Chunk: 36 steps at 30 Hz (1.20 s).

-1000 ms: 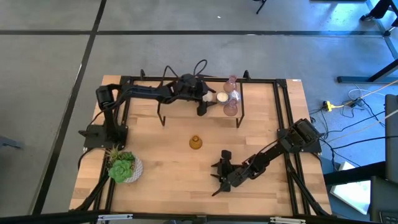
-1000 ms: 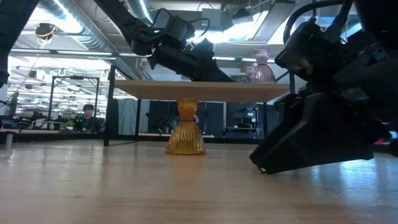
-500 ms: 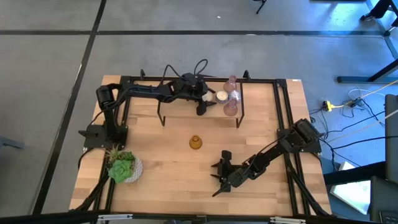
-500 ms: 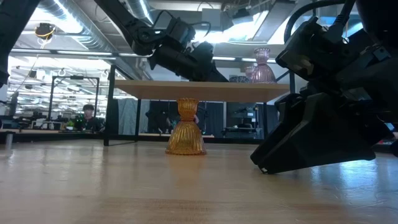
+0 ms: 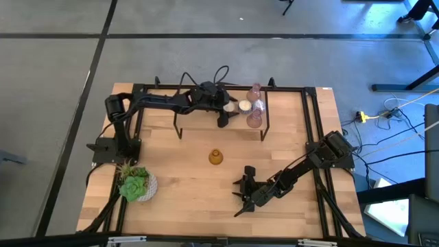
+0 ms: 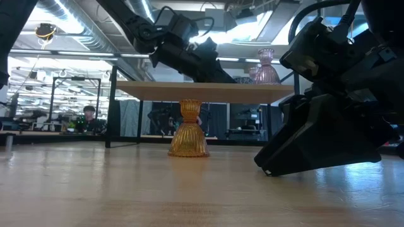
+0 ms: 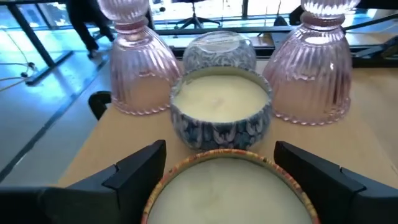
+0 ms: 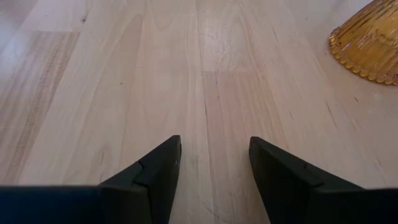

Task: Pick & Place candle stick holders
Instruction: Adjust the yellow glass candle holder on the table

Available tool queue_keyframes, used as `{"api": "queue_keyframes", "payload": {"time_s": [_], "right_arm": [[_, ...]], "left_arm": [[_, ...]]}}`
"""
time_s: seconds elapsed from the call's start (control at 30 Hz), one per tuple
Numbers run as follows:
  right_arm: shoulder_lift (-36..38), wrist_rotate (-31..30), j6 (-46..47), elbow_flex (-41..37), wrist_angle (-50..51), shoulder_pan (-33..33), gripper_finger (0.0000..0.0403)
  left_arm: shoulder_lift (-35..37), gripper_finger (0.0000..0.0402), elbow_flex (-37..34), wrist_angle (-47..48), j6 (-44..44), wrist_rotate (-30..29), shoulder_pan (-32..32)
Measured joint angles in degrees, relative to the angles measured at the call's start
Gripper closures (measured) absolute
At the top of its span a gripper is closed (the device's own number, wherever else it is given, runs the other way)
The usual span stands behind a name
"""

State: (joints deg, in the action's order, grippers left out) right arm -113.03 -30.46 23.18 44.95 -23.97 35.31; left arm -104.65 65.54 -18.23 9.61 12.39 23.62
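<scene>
- The nearest cream-filled holder [image 7: 227,190] is cut off by the left wrist view's lower edge.
- The amber holder [image 8: 368,43] is clipped at the right wrist view's corner.
- The person [image 6: 89,118] beyond the table is perhaps seated; too small to tell.

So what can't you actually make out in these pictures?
- Left tool, left wrist view: whether its fingers touch the cream candle between them; the picture's bottom edge cuts both off.
- Amber holder, right wrist view: only the rim and part of its ribbed side show at the corner.
- Right tool, low view: the arm's dark bulk hides its fingertips.
- Items on the raised shelf, high view: too small to make out fine detail; the left arm overlaps them.
</scene>
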Motion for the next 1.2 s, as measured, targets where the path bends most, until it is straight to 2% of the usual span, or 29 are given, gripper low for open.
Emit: {"api": "queue_keyframes", "payload": {"time_s": [0.7, 0.83, 1.2], "right_arm": [[0.00, 0.02, 0.00, -0.04, -0.04, 0.00, 0.0206], [0.00, 0.04, 0.16, -0.04, -0.02, 0.00, 0.0206], [0.00, 0.27, 0.47, -0.04, 0.01, 0.00, 0.0206]], "left_arm": [[1.60, 0.0104, -0.02, 0.47, 0.72, -1.55, -0.66], [3.13, 0.0104, -0.02, 1.52, 1.68, -4.04, -0.66], [10.20, 0.0104, -0.01, 6.75, 2.83, -3.87, -1.77]]}}
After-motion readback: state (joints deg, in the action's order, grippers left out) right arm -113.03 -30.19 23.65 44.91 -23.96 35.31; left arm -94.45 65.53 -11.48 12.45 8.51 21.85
